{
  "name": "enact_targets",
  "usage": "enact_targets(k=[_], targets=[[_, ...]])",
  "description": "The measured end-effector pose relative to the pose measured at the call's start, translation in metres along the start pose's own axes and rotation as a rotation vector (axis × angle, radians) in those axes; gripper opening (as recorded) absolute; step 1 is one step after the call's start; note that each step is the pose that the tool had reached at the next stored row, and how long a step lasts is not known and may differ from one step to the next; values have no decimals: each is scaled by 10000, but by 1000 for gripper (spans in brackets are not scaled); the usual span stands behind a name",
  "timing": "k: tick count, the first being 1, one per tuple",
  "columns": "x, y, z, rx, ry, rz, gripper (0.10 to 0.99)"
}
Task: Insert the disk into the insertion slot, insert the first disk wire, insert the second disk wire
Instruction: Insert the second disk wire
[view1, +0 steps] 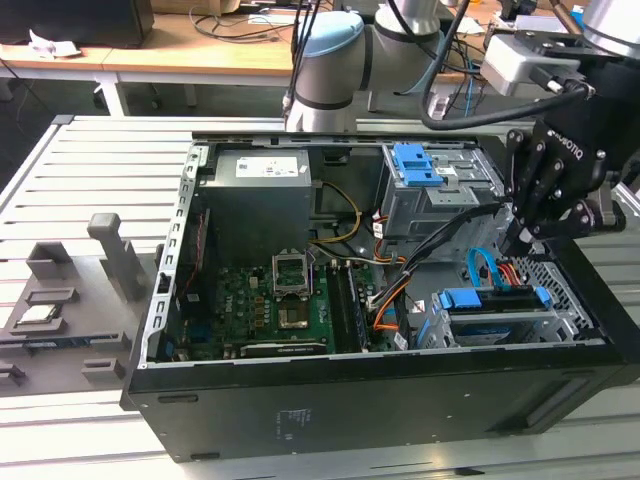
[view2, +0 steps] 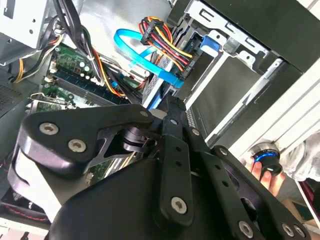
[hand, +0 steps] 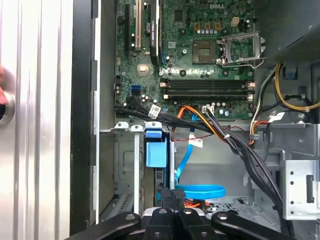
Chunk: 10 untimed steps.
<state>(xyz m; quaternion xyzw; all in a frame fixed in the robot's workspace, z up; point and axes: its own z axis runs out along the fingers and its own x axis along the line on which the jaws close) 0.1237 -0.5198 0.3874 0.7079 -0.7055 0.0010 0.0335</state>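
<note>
While the arm hangs over the open computer case (view1: 380, 420), the scene reads as follows.

Gripper: black, jointed linkage fingers with bolt heads; the gripper (view1: 522, 238) sits at the exterior view's right, just above the drive bay. In both wrist views the fingers (hand: 172, 200) come together to a narrow tip with no gap showing, and nothing can be seen held between them.

Disk: the disk (view1: 490, 300) stands on edge in the lower bay, framed by its bright blue plastic carrier; in the first wrist view its blue tab (hand: 155, 152) sits just beyond the fingertips.

Insertion slot: the insertion slot (view1: 560, 285) is a low bay of grey perforated sheet metal at the case's corner, around the disk.

Wires: a flat, glossy blue data cable (view2: 135, 52) loops to the rear of the disk, and a bundle of red, yellow and black power wires (view2: 162, 45) ends in a black plug there; both lie close ahead of the fingertips. Whether the plugs are fully seated I cannot tell.

Upper cage: a taller grey metal cage (view1: 440, 195) with a blue latch (view1: 415, 165) stands behind the bay.

Motherboard: a green board (view1: 275, 310) with an open metal socket fills the case floor.

Table: ribbed aluminium slats (view1: 90, 170).
</note>
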Motion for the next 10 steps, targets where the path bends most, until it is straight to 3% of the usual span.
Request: enact_targets(k=[10], targets=[[1, 1, -13, 0, 1, 0, 106]])
